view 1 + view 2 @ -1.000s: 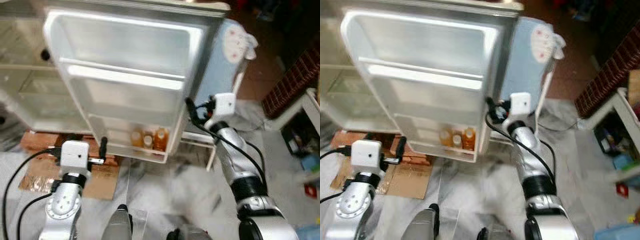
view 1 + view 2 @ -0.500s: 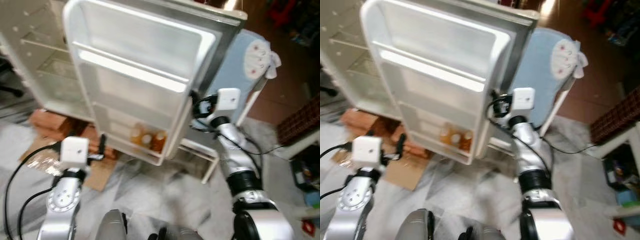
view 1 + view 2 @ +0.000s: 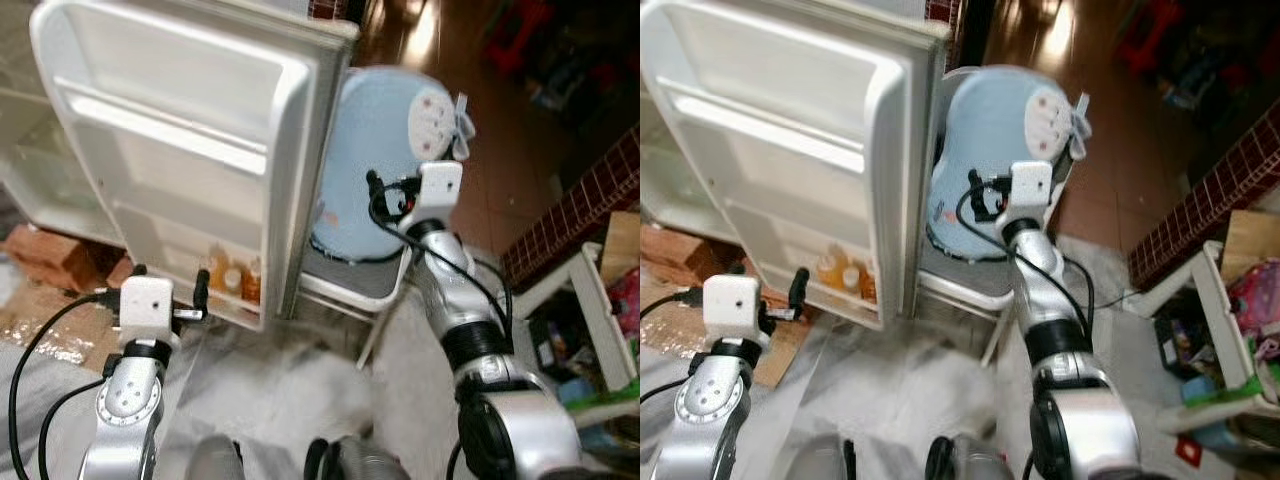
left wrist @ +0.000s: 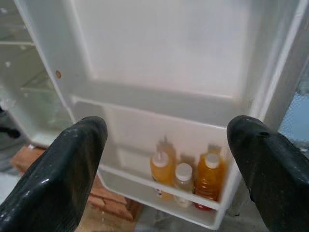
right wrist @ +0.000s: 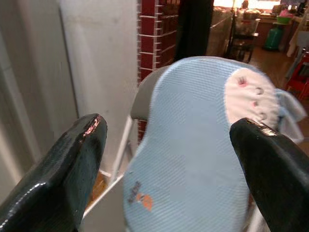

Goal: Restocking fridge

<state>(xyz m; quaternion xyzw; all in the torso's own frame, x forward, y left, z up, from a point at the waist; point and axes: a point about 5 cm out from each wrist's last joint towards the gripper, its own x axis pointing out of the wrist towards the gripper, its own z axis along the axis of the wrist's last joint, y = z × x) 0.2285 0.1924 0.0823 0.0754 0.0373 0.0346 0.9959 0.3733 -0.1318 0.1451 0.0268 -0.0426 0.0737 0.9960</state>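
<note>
We find both the left gripper [image 4: 166, 164] and right gripper [image 5: 166, 154] wide open, holding nothing. The fridge door [image 3: 180, 150] stands open; a careless arm swing could topple its bottles [image 4: 186, 181].

Three bottles [image 4: 181, 181] crowding seemingly roomy door shelf [image 4: 145, 181]

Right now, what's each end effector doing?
Left end effector: open, empty, facing the fridge door.
Right end effector: open, empty, facing the blue chair cushion.

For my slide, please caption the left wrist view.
Open left gripper faces three bottles in the fridge door's lowest shelf.
</note>
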